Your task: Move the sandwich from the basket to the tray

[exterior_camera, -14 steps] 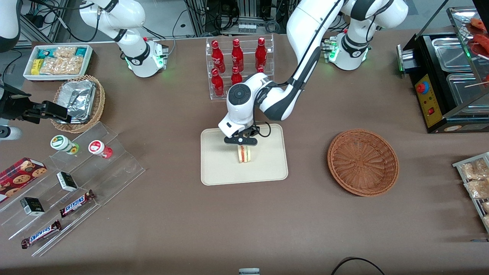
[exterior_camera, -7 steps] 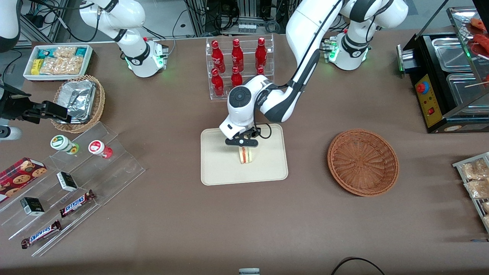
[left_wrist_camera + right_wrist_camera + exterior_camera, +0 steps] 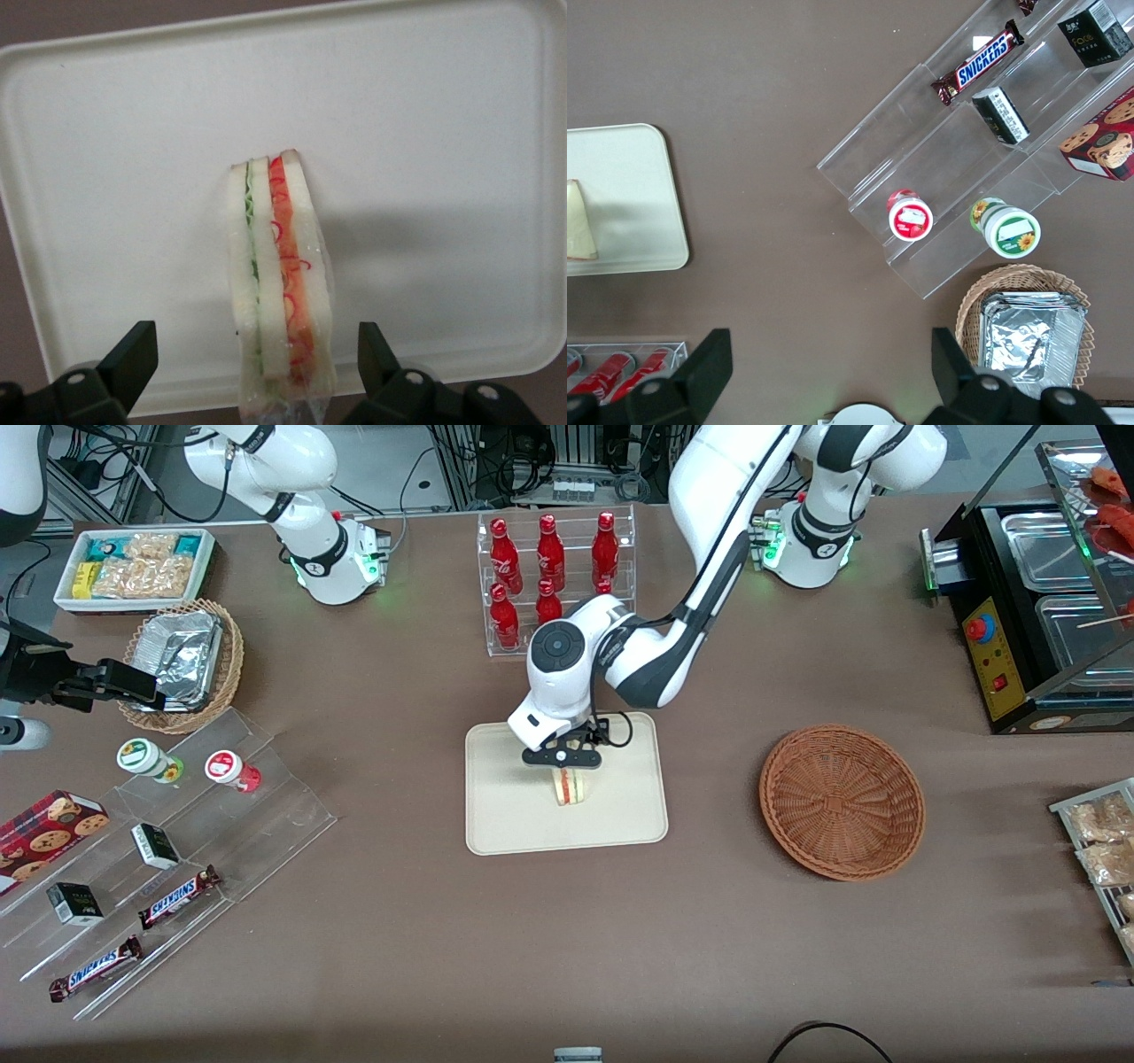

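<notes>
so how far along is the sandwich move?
Nearly done. The triangular white-bread sandwich stands on edge on the cream rectangular tray; the round reddish-brown wicker basket is empty. The end effector is open astride the sandwich, fingers apart from it. Left: retract the arm.

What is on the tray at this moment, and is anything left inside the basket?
The sandwich stands on edge on the tray, with the open gripper just above it, fingers apart and clear of the bread. The basket shows only bare weave. The sandwich's underside is hidden.
</notes>
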You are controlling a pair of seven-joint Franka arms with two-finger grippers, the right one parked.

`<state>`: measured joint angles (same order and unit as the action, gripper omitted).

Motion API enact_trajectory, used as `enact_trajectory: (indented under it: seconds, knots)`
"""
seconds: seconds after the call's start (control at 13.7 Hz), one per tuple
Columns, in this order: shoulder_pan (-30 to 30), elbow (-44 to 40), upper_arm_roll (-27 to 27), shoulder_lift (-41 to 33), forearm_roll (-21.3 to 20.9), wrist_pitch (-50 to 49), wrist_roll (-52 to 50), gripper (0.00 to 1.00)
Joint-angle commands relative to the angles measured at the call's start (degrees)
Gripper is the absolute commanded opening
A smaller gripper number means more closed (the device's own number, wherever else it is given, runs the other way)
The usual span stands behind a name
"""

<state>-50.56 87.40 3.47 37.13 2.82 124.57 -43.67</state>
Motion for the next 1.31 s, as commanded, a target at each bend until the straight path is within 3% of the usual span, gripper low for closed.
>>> enact_trajectory:
  seconds: [0.0,0.44,0.8,1.02,1.24]
  knots:
    - [0.28,0.75,2.58,-6.88,0.43,-7.29,-2.03,1.00]
    - [8.09,2.59,4.70,-19.98,-0.18,-21.11,4.10,1.00]
    - [16.36,9.09,4.79,-30.70,-0.44,-26.55,17.37,1.00]
    - [19.00,14.45,5.05,-37.55,-3.87,-27.62,20.89,1.00]
    - [23.39,14.91,5.05,-40.21,-3.88,-29.81,27.03,1.00]
